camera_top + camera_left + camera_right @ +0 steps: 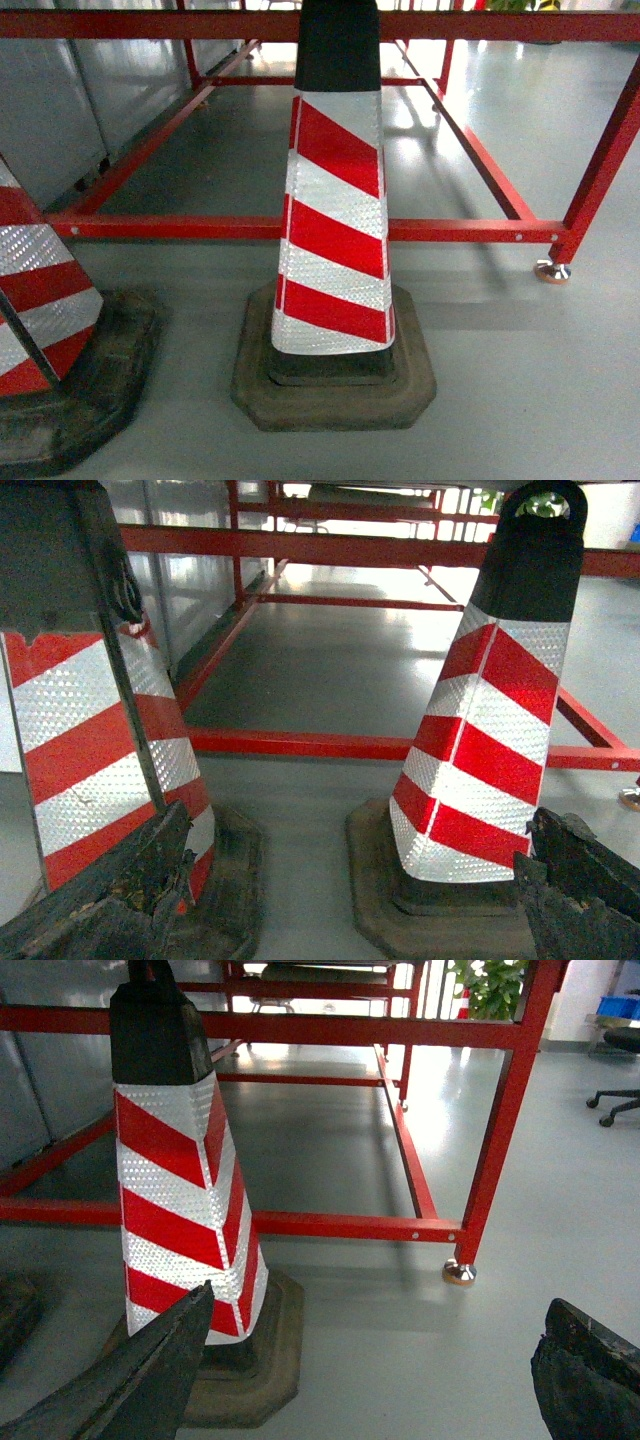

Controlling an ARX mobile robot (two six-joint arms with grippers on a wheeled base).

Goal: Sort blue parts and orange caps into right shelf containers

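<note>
No blue parts or orange caps show in any view. In the left wrist view my left gripper [358,825] is open, its dark worn fingers [130,880] at the two lower corners with only grey floor and cone bases between them. The right wrist view shows my right gripper [380,1302] open too, with bare floor between its fingers [150,1370]. Neither gripper appears in the head view. Both point forward, well above the floor.
A red-and-white striped traffic cone [335,230] on a black base stands straight ahead, and a second cone [40,300] stands at the left. Behind them runs a red steel shelf frame [200,228] with a footed leg [552,270]. Grey floor lies open to the right [560,1210].
</note>
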